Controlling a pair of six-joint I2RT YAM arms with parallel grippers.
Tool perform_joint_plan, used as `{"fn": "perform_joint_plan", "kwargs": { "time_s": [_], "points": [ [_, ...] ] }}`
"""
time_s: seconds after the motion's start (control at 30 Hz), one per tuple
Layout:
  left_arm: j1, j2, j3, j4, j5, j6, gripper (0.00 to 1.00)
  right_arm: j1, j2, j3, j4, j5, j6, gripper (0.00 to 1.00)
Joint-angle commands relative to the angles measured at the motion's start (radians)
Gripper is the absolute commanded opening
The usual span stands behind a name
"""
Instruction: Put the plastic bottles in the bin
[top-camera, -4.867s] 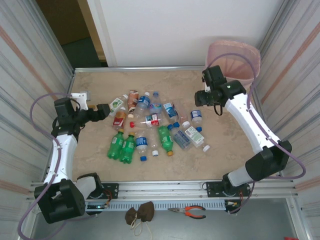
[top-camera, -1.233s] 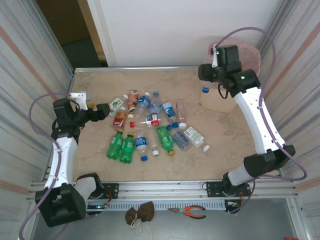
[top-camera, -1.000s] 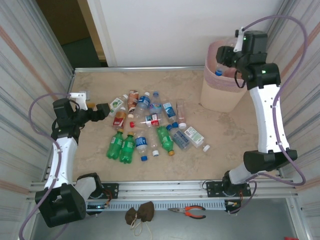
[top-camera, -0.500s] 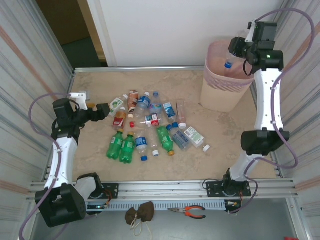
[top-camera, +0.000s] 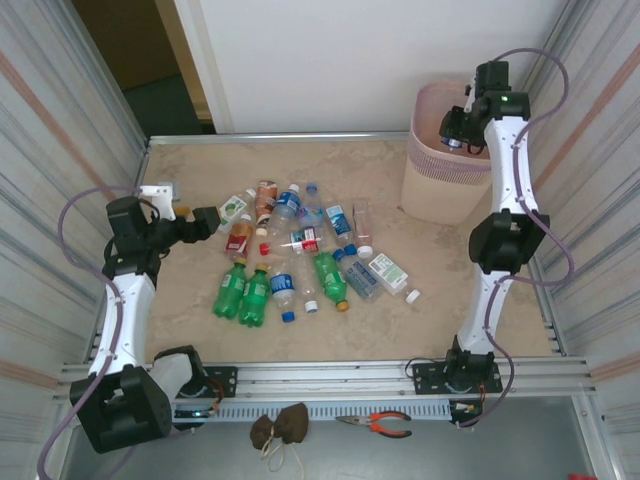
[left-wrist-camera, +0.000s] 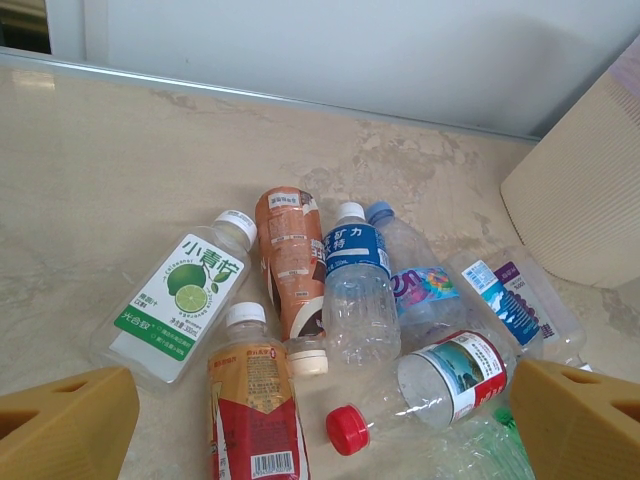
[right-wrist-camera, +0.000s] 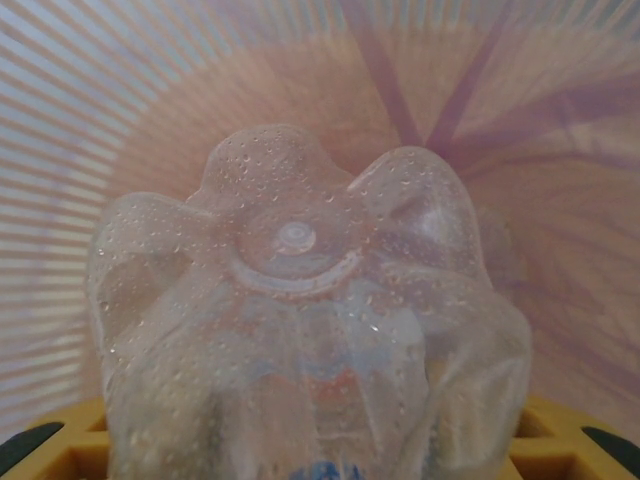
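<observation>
Several plastic bottles (top-camera: 300, 250), clear and green, lie in a heap on the table's middle left. My left gripper (top-camera: 207, 222) stands open just left of the heap with nothing in it. From its wrist, the yellow fingertips (left-wrist-camera: 65, 430) frame a lime-labelled bottle (left-wrist-camera: 185, 295), a blue-labelled one (left-wrist-camera: 355, 290) and a red-capped one (left-wrist-camera: 440, 380). My right gripper (top-camera: 455, 135) hangs over the mouth of the pale pink bin (top-camera: 440, 195) at the back right, shut on a clear bottle (right-wrist-camera: 300, 330). That bottle's lobed base faces the right wrist camera, with the bin's inside behind it.
Caps sit on the bottles. Corrugated walls close in on both sides and a white wall stands behind the bin. Orange-handled pliers (top-camera: 380, 424) and a brown cloth (top-camera: 280, 428) lie below the table's near rail.
The right arm has swung up and folded over the bin, carrying the clear bottle from the table to above the opening. The left arm has stayed still.
</observation>
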Motion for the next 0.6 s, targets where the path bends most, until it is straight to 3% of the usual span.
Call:
{"fn": "perform_joint_plan", "kwargs": {
  "time_s": [0.0,0.3,0.57],
  "points": [
    [0.012,0.003,-0.001,-0.006,-0.011,0.006,0.96,-0.006,0.067,0.054,-0.072,-0.029,-0.033,0.47],
    [0.011,0.027,0.019,-0.036,-0.021,-0.006,0.94,-0.004,0.213,0.061,-0.098,-0.057,-0.041,0.48],
    [-0.016,0.066,0.069,-0.140,-0.109,0.003,0.91,0.000,0.309,0.060,-0.112,-0.069,-0.043,0.54]
  ]
}}
